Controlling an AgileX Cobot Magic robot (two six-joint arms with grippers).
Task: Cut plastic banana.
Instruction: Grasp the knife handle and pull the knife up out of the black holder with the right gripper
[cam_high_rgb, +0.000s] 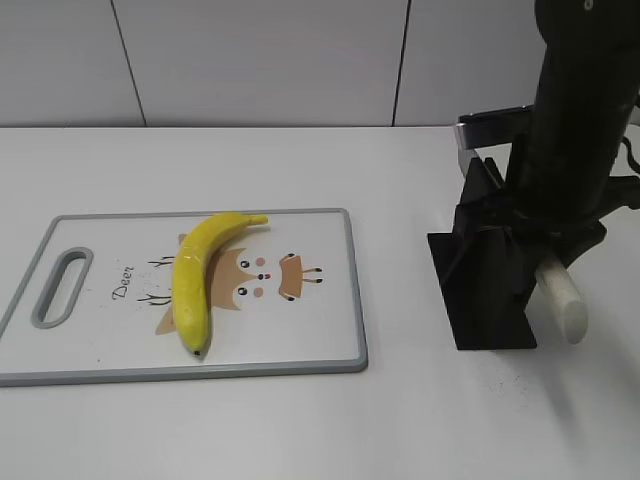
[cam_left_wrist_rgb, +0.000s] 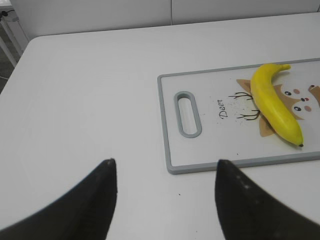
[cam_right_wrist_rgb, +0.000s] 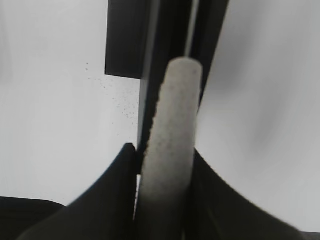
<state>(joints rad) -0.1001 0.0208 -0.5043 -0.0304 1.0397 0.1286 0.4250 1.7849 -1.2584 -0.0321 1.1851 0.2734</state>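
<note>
A: Right wrist view: what is the right pincer (cam_right_wrist_rgb: 162, 172) gripping?
B: It's clamping a pale, rough cylindrical handle (cam_right_wrist_rgb: 170, 135) sticking out of a black slotted stand (cam_high_rgb: 487, 270).
A: Left pincer (cam_left_wrist_rgb: 165, 192)?
B: Hovering wide apart, empty, over the white table (cam_left_wrist_rgb: 85, 90). Beyond, the glossy yellow plastic banana (cam_left_wrist_rgb: 274, 104) is lying on a white grey-rimmed cutting board (cam_left_wrist_rgb: 210, 145).

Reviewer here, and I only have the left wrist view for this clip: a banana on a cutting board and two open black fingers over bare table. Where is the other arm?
Observer: It is off to the right of the board, at a black knife stand on the table.
Operator: Is it holding anything?
Observer: Yes. In the right wrist view the right gripper has its fingers closed on a pale knife handle.
Operator: Is the knife out of the stand?
Observer: I cannot see the blade; the handle sits right against the stand's front.
Operator: Is the banana cut?
Observer: No, the plastic banana lies whole on the cutting board.
</note>
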